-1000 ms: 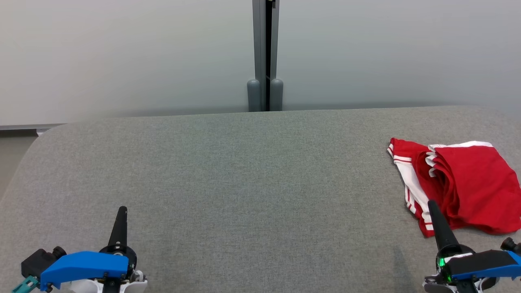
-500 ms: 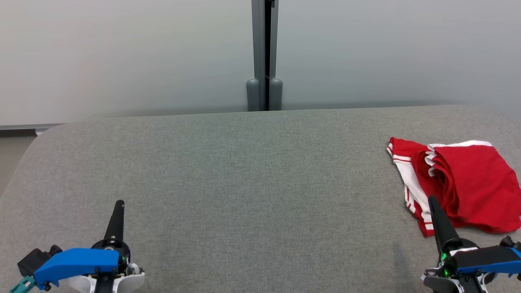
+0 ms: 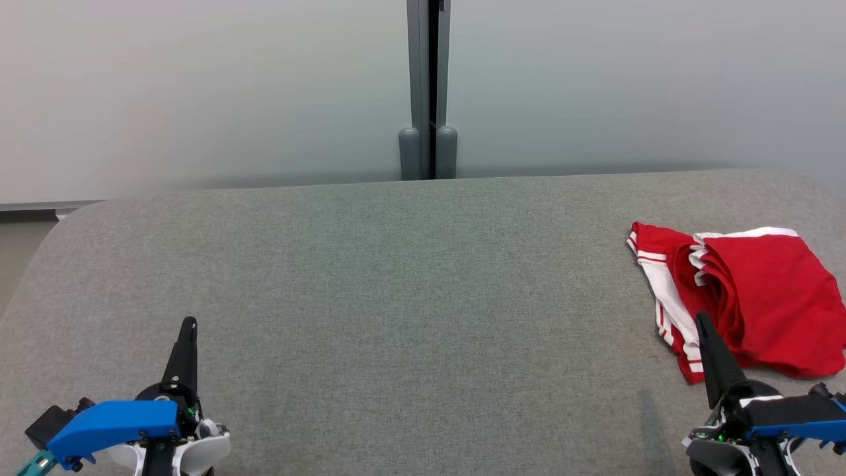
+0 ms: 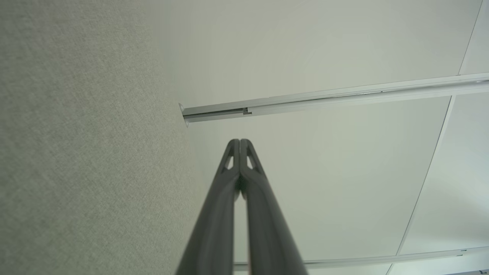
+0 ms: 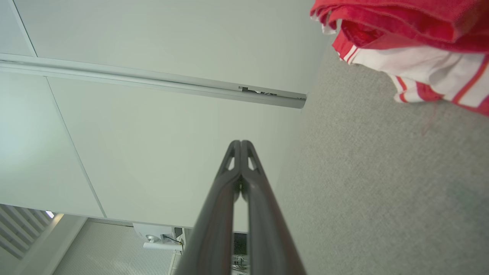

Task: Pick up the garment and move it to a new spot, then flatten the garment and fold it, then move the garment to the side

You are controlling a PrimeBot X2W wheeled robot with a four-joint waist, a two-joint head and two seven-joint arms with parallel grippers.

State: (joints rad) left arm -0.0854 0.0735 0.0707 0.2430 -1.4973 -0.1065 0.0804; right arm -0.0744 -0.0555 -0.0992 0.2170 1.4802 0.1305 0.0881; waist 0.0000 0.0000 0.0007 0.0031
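The garment is red with white stripes and lies folded at the right side of the grey fabric table; its striped edge also fills the upper right of the right wrist view. My right gripper is shut and empty, its tip showing just in front of the garment's near left edge. In its own wrist view the right gripper has both fingers pressed together. My left gripper is shut and empty at the lower left, far from the garment. The left gripper also shows closed fingertips in its wrist view.
A pale wall with a grey vertical post stands behind the table's far edge. The table's rounded left corner drops to the floor. The post also crosses the left wrist view.
Both arms have stayed near the bottom edge of the head view. The garment has stayed where it was. Both grippers have remained shut.
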